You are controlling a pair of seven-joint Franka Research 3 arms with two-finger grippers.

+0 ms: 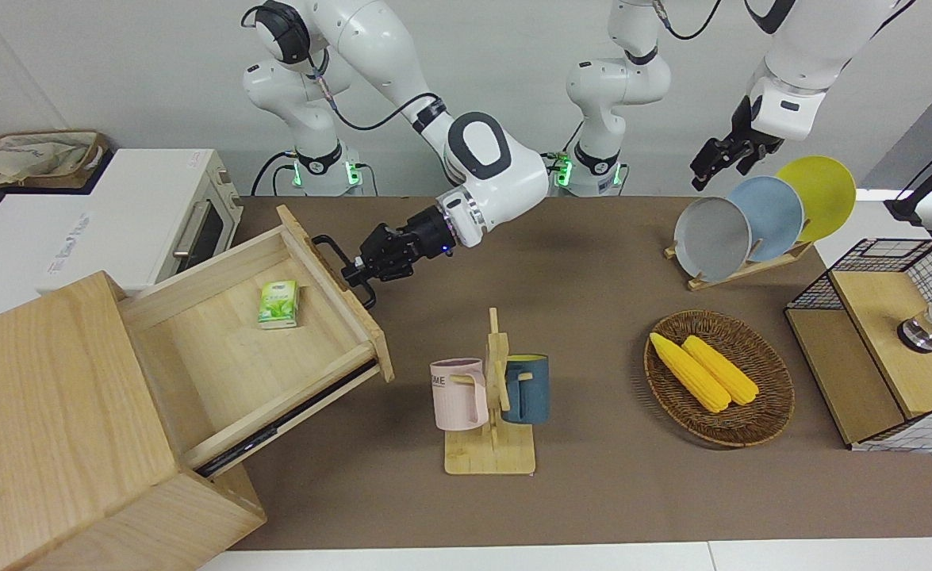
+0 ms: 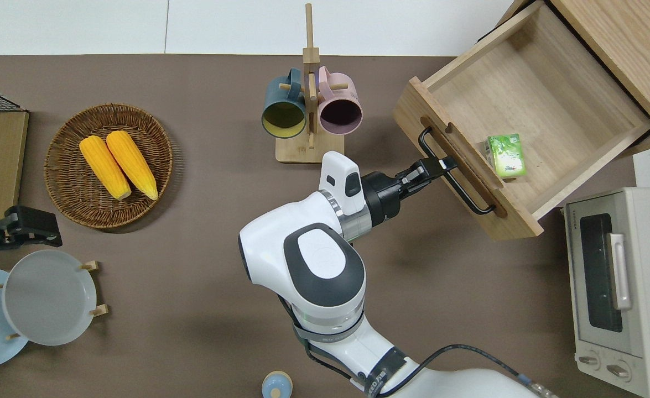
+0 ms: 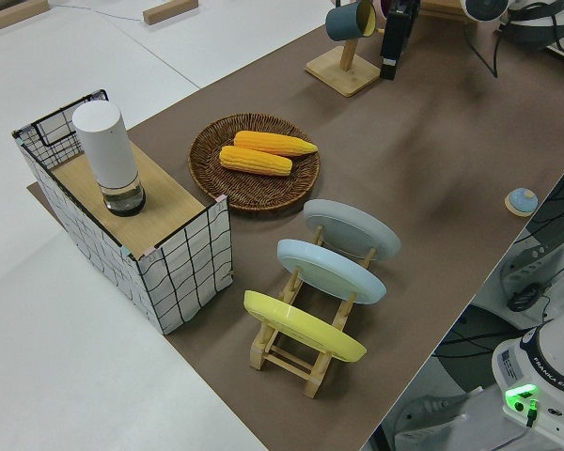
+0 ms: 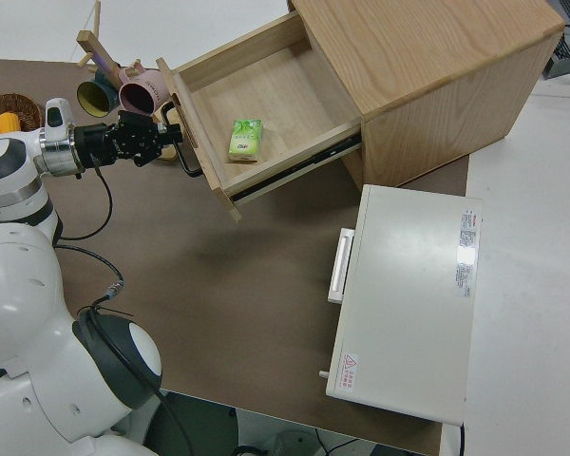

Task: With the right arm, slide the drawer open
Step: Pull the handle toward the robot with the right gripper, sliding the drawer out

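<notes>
We see the light-wood drawer (image 2: pixel 529 110), black bar handle (image 2: pixel 457 172) on its front, pulled well out of the cabinet (image 2: pixel 623 50).

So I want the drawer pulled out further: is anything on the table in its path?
Nothing visible blocks it. The right gripper is shut on the handle of the drawer. The table ahead of the drawer front is bare; the mug rack stands off to one side.
</notes>
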